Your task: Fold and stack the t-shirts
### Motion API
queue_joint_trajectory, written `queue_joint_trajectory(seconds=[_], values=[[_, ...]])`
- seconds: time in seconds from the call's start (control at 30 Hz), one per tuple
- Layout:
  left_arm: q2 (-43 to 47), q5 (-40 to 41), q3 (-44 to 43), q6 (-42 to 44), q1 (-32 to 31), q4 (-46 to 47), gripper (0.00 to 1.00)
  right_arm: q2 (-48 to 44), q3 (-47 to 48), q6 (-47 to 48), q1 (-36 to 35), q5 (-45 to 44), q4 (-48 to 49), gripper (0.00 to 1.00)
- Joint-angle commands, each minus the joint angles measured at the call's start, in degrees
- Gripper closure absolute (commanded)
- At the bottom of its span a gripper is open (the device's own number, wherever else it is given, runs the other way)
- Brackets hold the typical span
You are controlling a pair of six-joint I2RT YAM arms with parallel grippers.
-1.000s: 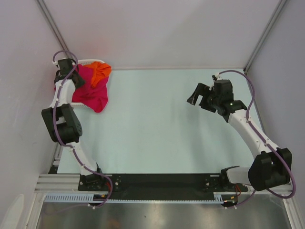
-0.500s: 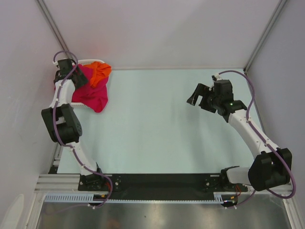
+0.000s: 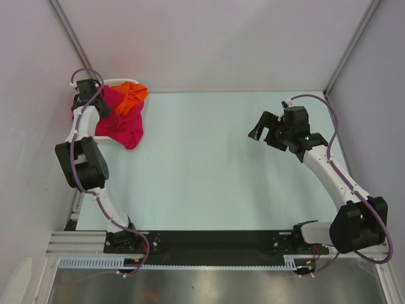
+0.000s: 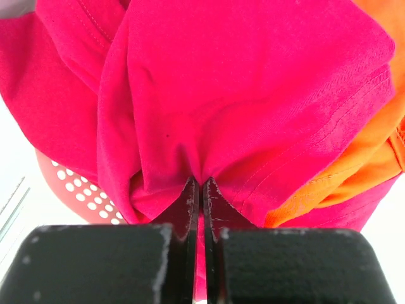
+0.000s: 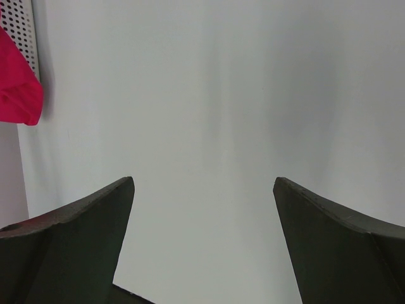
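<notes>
Hardly anything is changing from a second ago: both arms are staying where they were, and the heap of cloth is keeping the same outline. The left tool (image 4: 201, 187) has just pressed its two fingers together on a bunched fold of the crimson-pink shirts (image 4: 253, 101), with only a thin line of fabric showing between the tips.

The white basket (image 3: 118, 81) is sitting in the far-left corner of the surface (image 3: 209, 171), close against the left wall (image 3: 31, 126) and the back wall (image 3: 202, 44). Seen from above, the left tool (image 3: 101, 104) is working right at this corner, so it is having little room on its far and left sides. The wide pale middle of the surface is lying bare between the two arms.

The crimson-pink shirts (image 3: 120, 126) are filling the basket and spilling over its near-right rim onto the surface. The orange shirt (image 3: 131, 96) is lying on top of them at the far-right side; in the left wrist view the orange shirt (image 4: 373, 158) is lying just right of the gripped fold.

The right tool (image 3: 259, 126) is hovering well apart from the basket, over the right part of the surface. Its wrist view is showing the right tool (image 5: 202, 183) spread wide, holding nothing, with the basket (image 5: 22, 31) and a pink corner at the far-left edge.
</notes>
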State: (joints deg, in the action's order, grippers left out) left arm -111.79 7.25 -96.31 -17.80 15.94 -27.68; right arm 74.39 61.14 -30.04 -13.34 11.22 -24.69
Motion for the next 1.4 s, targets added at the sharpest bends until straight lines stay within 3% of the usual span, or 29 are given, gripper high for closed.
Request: queue_joint_trajectory(seconds=[0.0,0.53,0.67,0.73,0.8,0.83,0.93,1.07,1.37], values=[[0.8,0.6,-0.7,0.9,0.5,1.8,1.0,-1.0,1.3,-1.2,0.3,-0.2,0.2,0.0],[8.3,1.5,-0.6,2.2,0.6,2.0,1.0,-3.4,-2.4,-3.0,0.0,3.5,4.4,0.0],[10.4,2.1,-0.1,1.5,0.5,2.0,1.0,-2.9,-3.9,-3.3,-2.6,20.6,16.7,0.0],[10.9,1.6,-0.1,1.0,0.5,1.3,1.0,0.0,-0.8,-3.6,-8.0,23.1,24.2,0.0],[11.5,1.4,0.2,0.6,0.5,0.8,1.0,4.8,4.0,-0.5,-11.7,19.7,22.8,0.0],[12.3,1.5,0.5,0.6,0.6,0.7,1.0,6.7,8.9,0.5,-14.5,13.6,20.9,0.0],[13.0,3.4,1.0,1.0,0.6,0.2,1.0,11.3,14.6,-0.4,-16.7,7.0,16.9,0.0],[13.9,3.8,1.0,1.4,0.5,-0.2,1.0,12.4,12.7,-5.1,-16.5,8.2,22.1,0.0],[14.3,3.7,-0.3,2.0,0.5,-0.3,1.0,9.1,7.9,-0.8,-16.9,6.9,17.7,0.0]])
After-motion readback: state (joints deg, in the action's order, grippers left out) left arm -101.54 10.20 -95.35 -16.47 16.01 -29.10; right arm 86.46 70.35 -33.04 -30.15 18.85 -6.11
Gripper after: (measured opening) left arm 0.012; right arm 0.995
